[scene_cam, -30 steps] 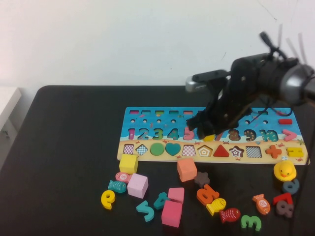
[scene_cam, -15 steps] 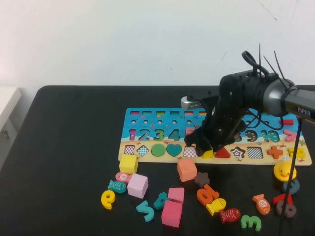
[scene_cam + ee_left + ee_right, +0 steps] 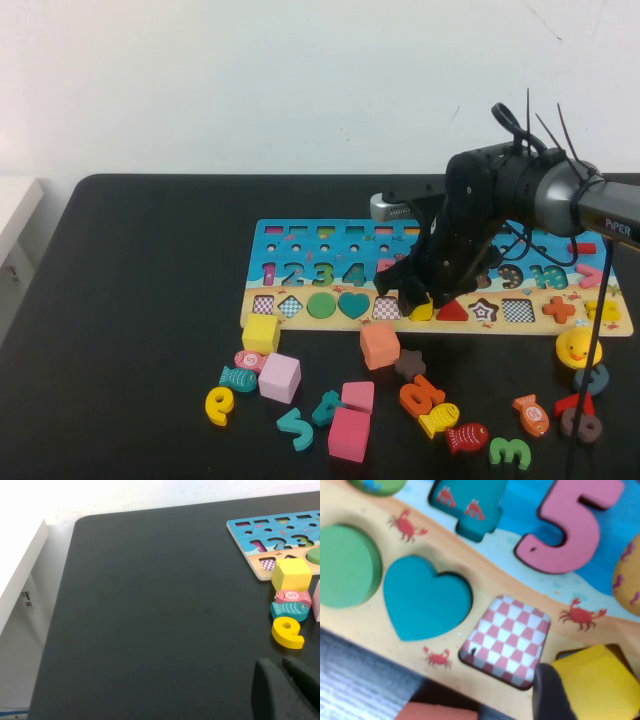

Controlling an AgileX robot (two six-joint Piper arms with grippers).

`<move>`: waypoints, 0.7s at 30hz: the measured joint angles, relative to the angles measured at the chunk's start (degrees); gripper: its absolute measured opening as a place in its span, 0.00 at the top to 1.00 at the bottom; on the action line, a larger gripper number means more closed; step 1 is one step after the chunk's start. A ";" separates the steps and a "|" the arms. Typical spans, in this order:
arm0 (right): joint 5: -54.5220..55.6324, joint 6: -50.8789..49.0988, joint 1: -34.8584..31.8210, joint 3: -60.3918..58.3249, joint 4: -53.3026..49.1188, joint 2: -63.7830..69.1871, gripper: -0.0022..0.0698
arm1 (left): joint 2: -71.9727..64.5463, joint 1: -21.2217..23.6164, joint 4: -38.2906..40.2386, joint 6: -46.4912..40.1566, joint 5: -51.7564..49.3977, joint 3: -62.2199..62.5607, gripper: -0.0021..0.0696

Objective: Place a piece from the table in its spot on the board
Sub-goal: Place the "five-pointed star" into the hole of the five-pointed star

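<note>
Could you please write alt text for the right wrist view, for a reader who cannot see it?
Close over the puzzle board, the right gripper holds a yellow piece at a slot beside an empty red-and-white checkered trapezoid recess. A teal heart, a green circle and a pink 5 sit in their slots.
</note>
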State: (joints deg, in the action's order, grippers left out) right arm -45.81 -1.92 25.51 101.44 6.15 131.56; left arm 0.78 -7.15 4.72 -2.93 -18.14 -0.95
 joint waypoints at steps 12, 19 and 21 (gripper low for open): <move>0.10 -3.25 0.08 0.00 -1.81 0.00 0.45 | 0.00 0.00 0.00 0.11 0.00 0.00 0.97; 0.10 -4.70 0.08 0.00 -1.97 0.00 0.43 | 0.00 0.00 0.00 0.11 0.00 0.00 0.97; -0.01 -4.97 0.08 0.00 -2.17 0.00 0.39 | 0.00 0.00 0.00 0.11 0.00 0.00 0.97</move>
State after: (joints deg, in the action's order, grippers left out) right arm -45.83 -6.89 25.59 101.44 3.97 131.56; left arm 0.78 -7.15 4.72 -2.82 -18.14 -0.95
